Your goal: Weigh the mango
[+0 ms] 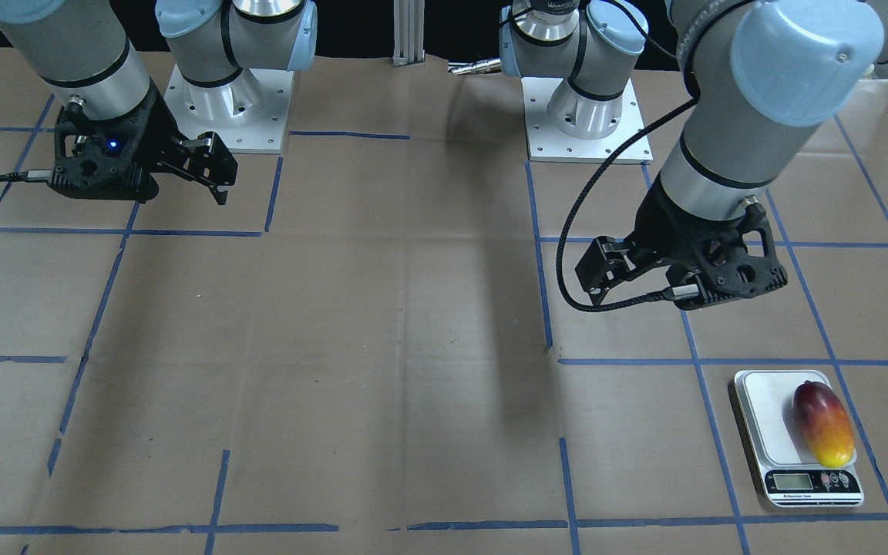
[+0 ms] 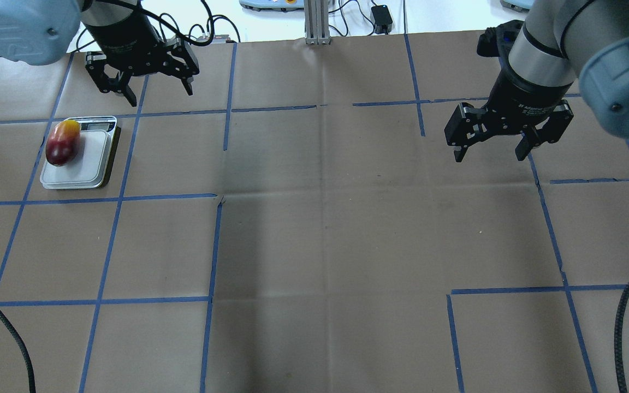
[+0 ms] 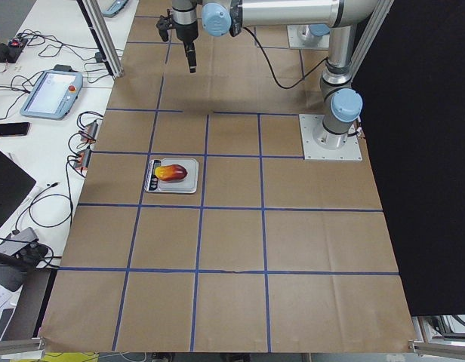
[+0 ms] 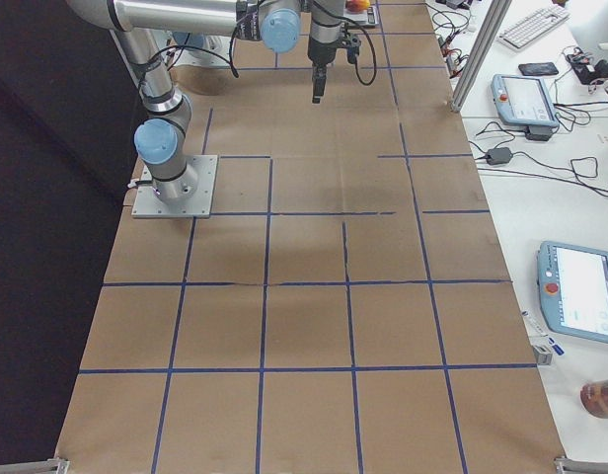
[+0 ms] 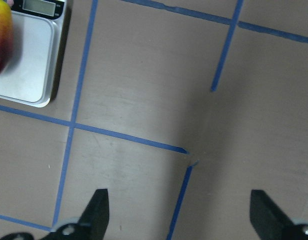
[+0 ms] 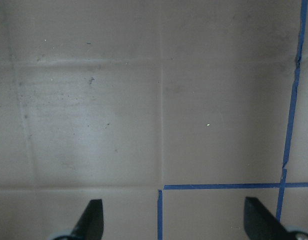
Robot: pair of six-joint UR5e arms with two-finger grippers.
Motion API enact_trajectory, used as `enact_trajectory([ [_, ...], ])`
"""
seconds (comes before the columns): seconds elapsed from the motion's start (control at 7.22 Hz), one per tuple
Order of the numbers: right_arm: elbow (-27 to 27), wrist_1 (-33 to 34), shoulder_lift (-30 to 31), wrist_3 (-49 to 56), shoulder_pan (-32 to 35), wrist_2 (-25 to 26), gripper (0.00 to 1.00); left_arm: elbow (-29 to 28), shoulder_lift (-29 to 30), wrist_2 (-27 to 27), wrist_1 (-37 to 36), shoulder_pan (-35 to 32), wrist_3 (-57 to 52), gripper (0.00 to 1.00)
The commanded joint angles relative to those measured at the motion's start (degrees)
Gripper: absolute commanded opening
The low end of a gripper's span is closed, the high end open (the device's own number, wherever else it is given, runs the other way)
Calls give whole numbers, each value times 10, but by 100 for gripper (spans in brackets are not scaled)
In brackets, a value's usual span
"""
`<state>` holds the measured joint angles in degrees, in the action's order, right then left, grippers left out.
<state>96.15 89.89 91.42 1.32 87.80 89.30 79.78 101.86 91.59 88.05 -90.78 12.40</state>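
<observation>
The mango [image 5: 0,35] is blurred and cut by the left wrist view's edge.

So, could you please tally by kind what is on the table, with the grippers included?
Mango: 1
Kitchen scale: 1
Grippers: 2, the left gripper and the right gripper, both open and empty
Total: 4

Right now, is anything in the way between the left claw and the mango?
No, nothing visible. Only bare table lies between the open left gripper and the mango, which already sits on the scale.
</observation>
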Motion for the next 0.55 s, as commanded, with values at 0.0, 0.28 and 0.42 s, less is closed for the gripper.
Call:
enact_trajectory([
  [0.0, 0, 0, 0, 0, 0, 0, 100, 37, -48, -3, 17, -11, -18, 100],
  [0.28, 0, 0, 0, 0, 0, 0, 100, 56, -55, -28, 16, -5, -59, 100],
  [0.42, 0, 0, 1, 0, 0, 0, 100, 57, -55, -29, 15, 0, -75, 99],
])
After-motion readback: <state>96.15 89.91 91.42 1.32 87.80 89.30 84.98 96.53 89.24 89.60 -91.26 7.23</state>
